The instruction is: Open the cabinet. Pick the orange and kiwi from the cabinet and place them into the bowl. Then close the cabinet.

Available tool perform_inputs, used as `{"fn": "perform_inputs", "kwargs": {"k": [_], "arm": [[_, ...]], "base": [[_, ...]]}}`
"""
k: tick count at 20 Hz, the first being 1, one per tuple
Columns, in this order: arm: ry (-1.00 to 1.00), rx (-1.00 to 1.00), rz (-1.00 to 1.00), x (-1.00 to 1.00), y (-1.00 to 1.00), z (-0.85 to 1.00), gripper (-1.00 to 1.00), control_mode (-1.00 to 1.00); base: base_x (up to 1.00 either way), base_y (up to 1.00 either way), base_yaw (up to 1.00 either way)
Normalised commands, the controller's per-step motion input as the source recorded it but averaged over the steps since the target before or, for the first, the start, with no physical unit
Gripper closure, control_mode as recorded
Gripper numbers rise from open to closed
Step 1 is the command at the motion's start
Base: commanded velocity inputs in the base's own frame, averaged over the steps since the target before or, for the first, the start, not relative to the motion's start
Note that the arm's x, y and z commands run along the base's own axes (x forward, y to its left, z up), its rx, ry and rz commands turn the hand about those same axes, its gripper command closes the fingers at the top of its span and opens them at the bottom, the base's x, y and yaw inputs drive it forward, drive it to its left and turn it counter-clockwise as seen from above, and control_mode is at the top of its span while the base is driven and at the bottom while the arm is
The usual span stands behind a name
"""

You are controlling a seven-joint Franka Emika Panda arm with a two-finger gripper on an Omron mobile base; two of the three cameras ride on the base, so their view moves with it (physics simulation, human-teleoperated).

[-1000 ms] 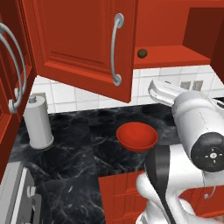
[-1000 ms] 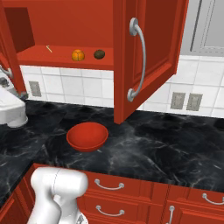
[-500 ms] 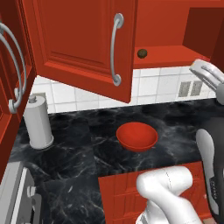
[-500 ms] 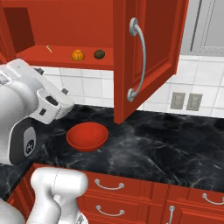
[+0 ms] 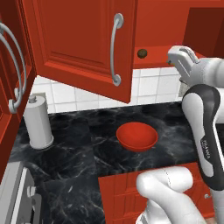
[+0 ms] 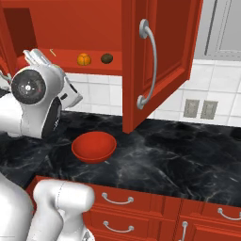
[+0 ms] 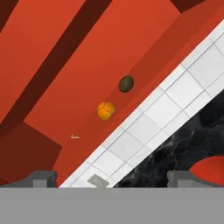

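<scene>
- Risk: the orange (image 6: 84, 59) and kiwi (image 6: 107, 58) sit just beside each other on the cabinet (image 6: 155, 61) shelf; a careless reach for one could knock the other rolling off.
- Risk: the open door may obstruct the arm's swing.
- Gripper (image 7: 112, 177): jaws wide apart, empty, short of the shelf.
- Bowl (image 6: 93, 147) waits on the tabletop (image 6: 188, 155) below.

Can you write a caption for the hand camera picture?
Open gripper looks across at the orange and kiwi on the cabinet shelf.
</scene>
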Motion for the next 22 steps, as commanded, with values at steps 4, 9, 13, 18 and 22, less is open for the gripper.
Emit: {"fn": "perform_inputs", "kwargs": {"k": [4, 9, 13, 18, 22], "arm": [[0.04, 0.07, 0.25, 0.24, 0.43, -0.28, -1.00, -1.00], [0.03, 0.18, 0.32, 0.11, 0.11, -0.18, -1.00, -1.00], [0.00, 0.15, 0.25, 0.19, 0.16, -0.05, -1.00, -1.00], [0.04, 0.09, 0.27, 0.39, 0.55, 0.00, -1.00, -1.00], [0.18, 0.05, 0.34, 0.23, 0.62, 0.00, -1.00, -1.00]], "base": [[0.00, 0.00, 0.00], [0.00, 0.00, 0.00], [0.00, 0.00, 0.00], [0.00, 0.00, 0.00], [0.00, 0.00, 0.00]]}}
